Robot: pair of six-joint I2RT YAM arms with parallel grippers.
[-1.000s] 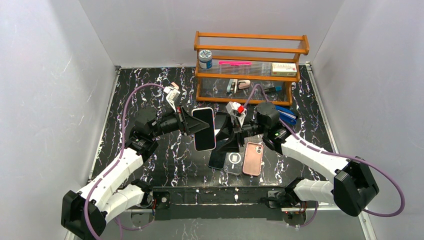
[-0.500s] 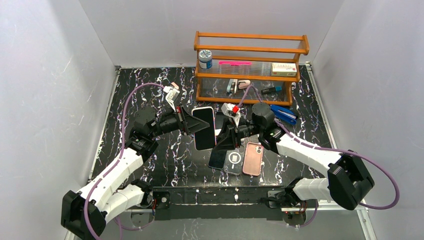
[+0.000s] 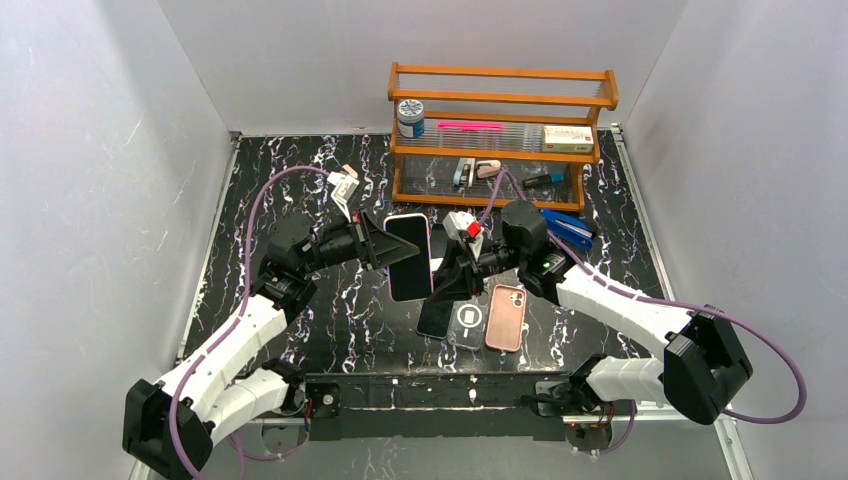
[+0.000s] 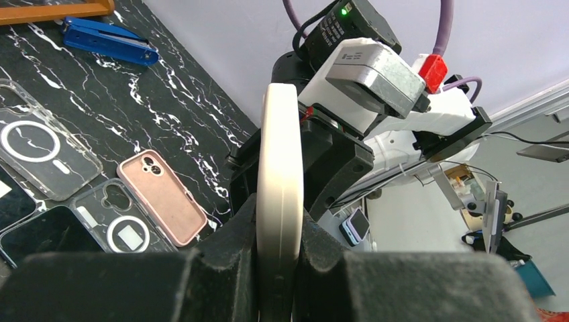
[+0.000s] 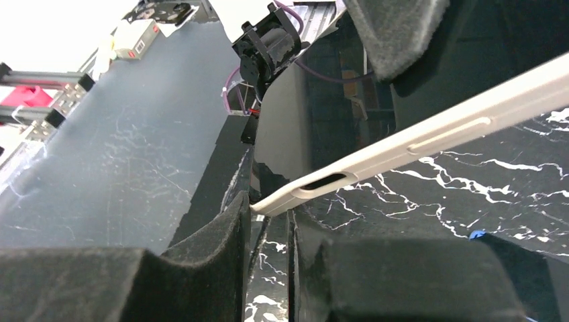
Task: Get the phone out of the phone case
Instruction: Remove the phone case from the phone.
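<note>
Even bright light; phone (image 5: 285, 134) screen reflects, close foreground blurred.

We see a wooden rack (image 3: 500, 100) at upper centre, holding a jar (image 3: 410, 118) and a box (image 3: 568, 138); a blue stapler (image 3: 575, 230) lies just below it.
</note>
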